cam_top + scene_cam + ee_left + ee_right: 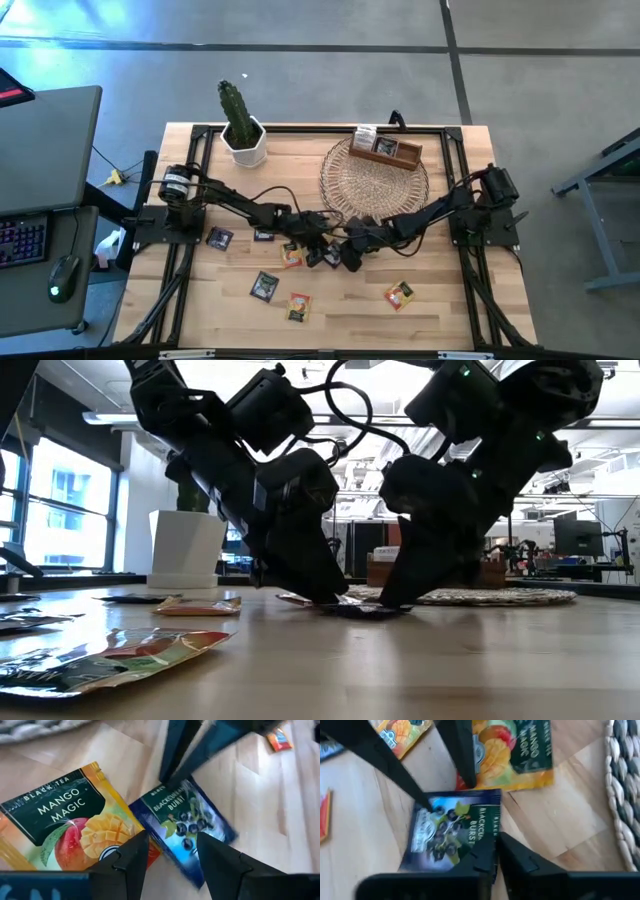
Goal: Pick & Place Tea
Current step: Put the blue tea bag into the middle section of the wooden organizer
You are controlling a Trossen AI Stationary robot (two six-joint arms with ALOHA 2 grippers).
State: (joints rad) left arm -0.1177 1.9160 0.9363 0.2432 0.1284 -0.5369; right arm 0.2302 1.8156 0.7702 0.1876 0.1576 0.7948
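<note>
Wooden table [440, 310]: mid-table, right tool [496, 851] pinches blue blackcurrant sachet [451, 832]; left tool [172, 852] gapes above it.

Robotics lab: monitors [580, 538] and workbenches [560, 568] behind.

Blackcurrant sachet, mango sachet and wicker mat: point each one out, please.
blackcurrant sachet [447, 832], right wrist view, on the printed berries.
mango sachet [75, 825], left wrist view, on the front below the lettering.
wicker mat [372, 180], high view, on bare weave in front of the wooden box.
</note>
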